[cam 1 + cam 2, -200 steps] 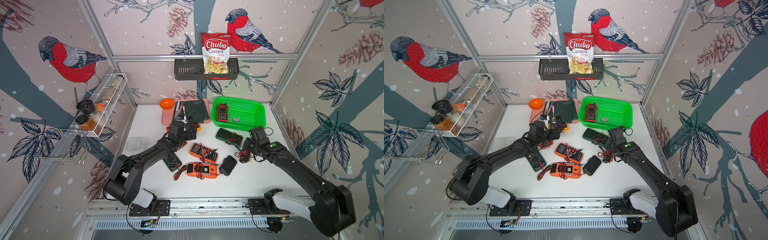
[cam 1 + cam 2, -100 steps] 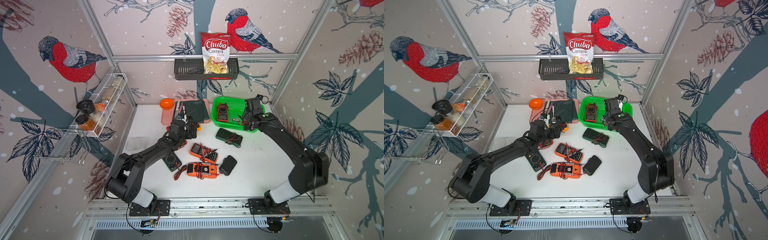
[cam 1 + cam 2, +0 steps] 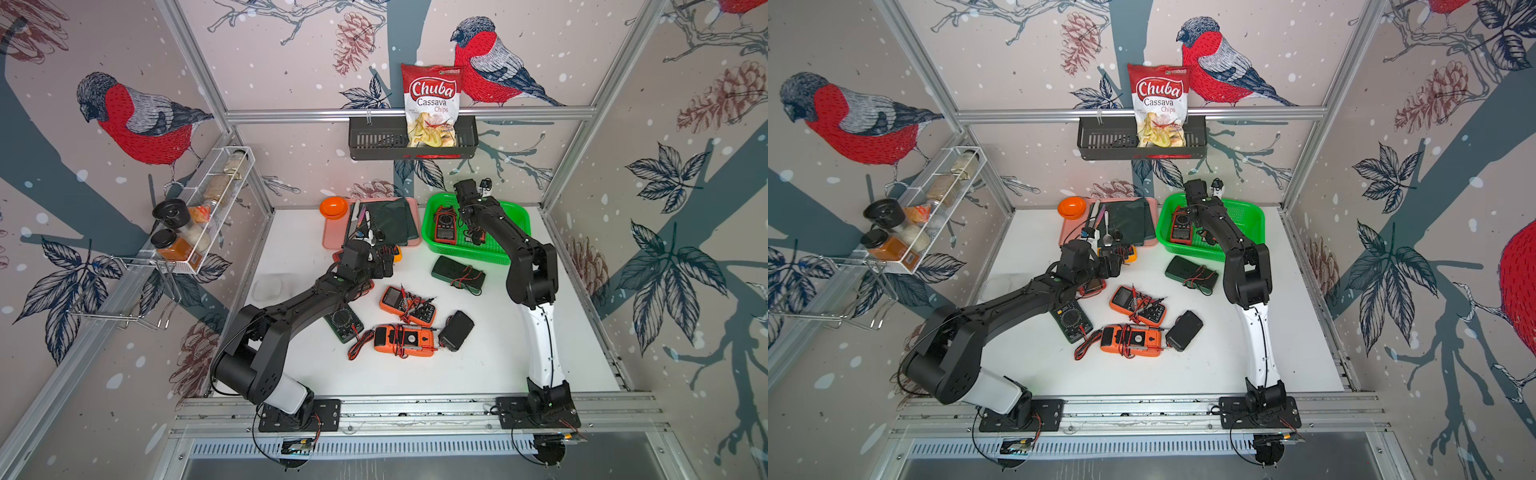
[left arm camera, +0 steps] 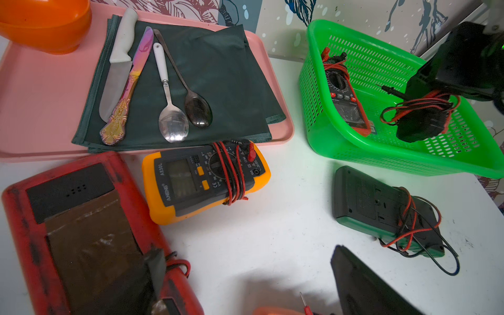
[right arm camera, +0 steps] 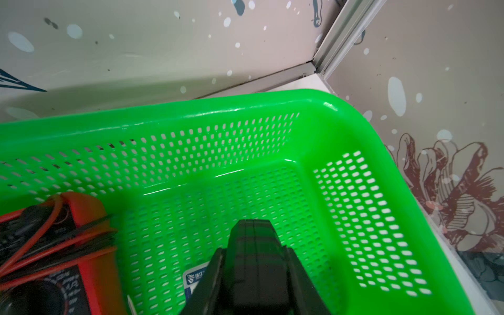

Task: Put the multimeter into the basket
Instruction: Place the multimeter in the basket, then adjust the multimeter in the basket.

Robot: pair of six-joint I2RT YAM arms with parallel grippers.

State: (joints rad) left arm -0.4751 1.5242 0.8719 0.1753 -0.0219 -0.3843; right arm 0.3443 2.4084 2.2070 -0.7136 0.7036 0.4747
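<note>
Basket (image 4: 354, 152) bright green, perforated — multimeter (image 4: 420, 126) black, red-wired.

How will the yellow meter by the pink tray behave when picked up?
The yellow meter looks like a stiff block in a rubbery sleeve, so probably grippy. Its leads are wound tightly around it, so they likely won't dangle. Lying flat, it shouldn't roll.
</note>
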